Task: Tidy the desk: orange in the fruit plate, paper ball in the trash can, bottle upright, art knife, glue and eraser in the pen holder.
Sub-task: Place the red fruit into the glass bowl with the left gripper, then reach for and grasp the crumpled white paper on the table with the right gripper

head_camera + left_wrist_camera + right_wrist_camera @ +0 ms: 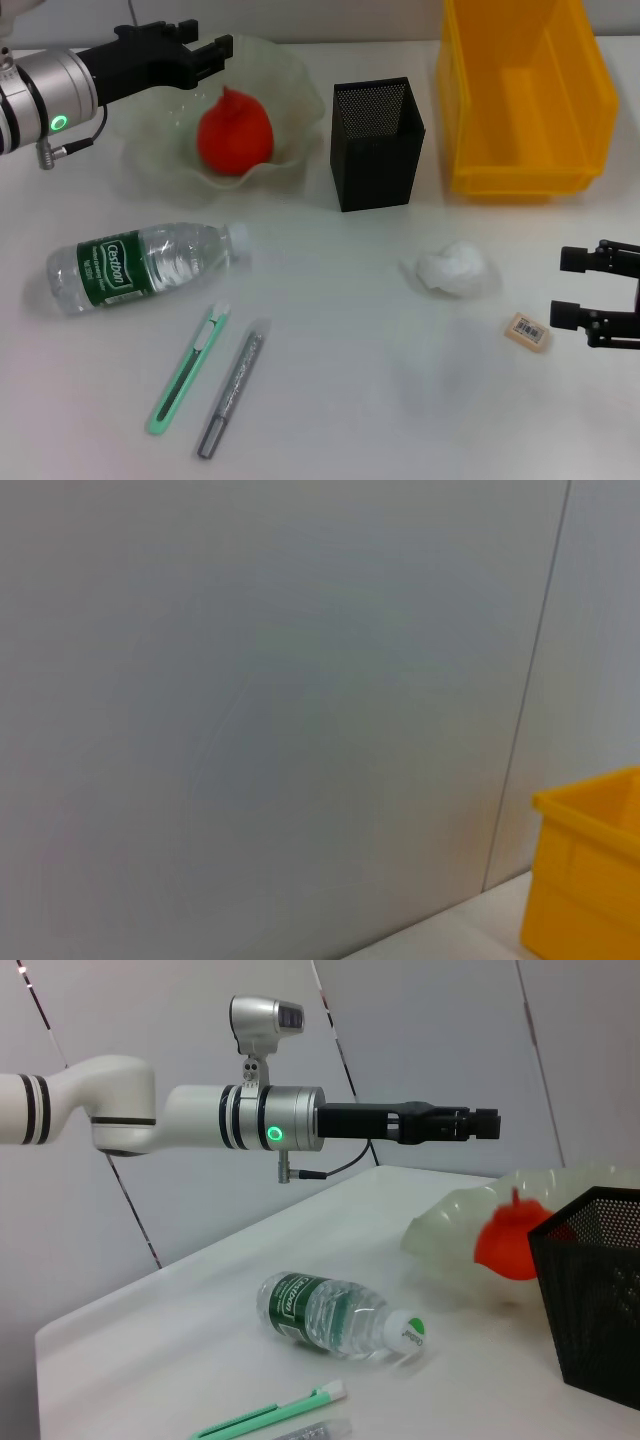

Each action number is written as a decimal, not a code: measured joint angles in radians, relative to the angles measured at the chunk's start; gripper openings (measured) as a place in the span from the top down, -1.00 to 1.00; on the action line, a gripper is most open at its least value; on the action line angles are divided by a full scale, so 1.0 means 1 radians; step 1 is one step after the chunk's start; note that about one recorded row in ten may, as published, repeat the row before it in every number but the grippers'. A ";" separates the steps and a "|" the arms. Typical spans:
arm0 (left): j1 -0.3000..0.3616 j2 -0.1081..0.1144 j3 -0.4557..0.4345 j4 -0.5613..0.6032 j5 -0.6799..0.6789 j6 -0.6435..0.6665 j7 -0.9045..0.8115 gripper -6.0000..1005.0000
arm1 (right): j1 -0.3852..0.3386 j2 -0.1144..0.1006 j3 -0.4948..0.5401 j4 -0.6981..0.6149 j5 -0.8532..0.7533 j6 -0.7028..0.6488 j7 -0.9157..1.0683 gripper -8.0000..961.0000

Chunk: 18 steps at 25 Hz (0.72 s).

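The orange lay in the plate at the far left of the table. The left gripper hung in the air above the plate's far edge, holding nothing; its fingers were apart only a little, as far as the head view showed. The right gripper hung in the air at the right edge of the table, its two fingers spread wide and empty, with the eraser lying below them. The paper ball rested on the table between the eraser and the pen holder. The yellow bin stood to the right of the holder. The bottle lay on its side in front of the plate, its cap pointing to the right. Nearer to the robot, the green knife and the grey glue lay side by side, almost parallel, close but not touching.
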<state>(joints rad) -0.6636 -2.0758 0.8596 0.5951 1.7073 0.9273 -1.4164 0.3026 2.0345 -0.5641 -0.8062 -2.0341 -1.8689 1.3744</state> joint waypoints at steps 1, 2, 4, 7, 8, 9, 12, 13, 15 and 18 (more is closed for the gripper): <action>0.000 0.000 0.000 0.000 0.000 0.000 0.000 0.36 | 0.000 0.000 0.000 0.000 0.000 0.000 0.000 -0.64; 0.003 0.000 0.000 0.000 -0.002 0.005 0.000 0.32 | 0.003 0.002 -0.001 0.000 0.000 0.001 0.000 -0.64; 0.013 0.002 -0.001 0.005 -0.003 0.041 0.001 0.18 | 0.004 0.002 -0.001 -0.001 0.000 0.001 0.000 -0.64; 0.048 0.009 -0.009 0.028 -0.028 0.170 0.011 -0.02 | 0.008 0.003 0.002 -0.012 0.003 -0.004 0.007 -0.64; 0.070 0.013 -0.010 0.042 -0.043 0.246 0.027 -0.09 | 0.010 0.003 0.002 -0.022 0.004 -0.007 0.019 -0.64; 0.092 0.015 -0.011 0.059 -0.053 0.311 0.044 -0.21 | 0.013 0.003 0.002 -0.032 0.004 -0.009 0.032 -0.64; 0.195 0.020 -0.010 0.150 -0.063 0.586 0.096 -0.56 | 0.026 0.010 -0.003 -0.092 0.004 -0.011 0.099 -0.64; 0.219 0.024 -0.006 0.170 -0.060 0.648 0.100 -0.61 | 0.034 0.018 -0.008 -0.148 0.002 -0.012 0.159 -0.64; 0.262 0.038 0.000 0.188 -0.052 0.762 0.115 -0.70 | 0.044 0.030 -0.020 -0.221 -0.003 -0.012 0.233 -0.64; 0.287 0.053 0.001 0.180 -0.047 0.838 0.130 -0.70 | 0.051 0.038 -0.054 -0.302 -0.005 -0.012 0.315 -0.64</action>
<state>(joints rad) -0.3765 -2.0229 0.8605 0.7751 1.6606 1.7652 -1.2866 0.3541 2.0721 -0.6185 -1.1077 -2.0387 -1.8809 1.6897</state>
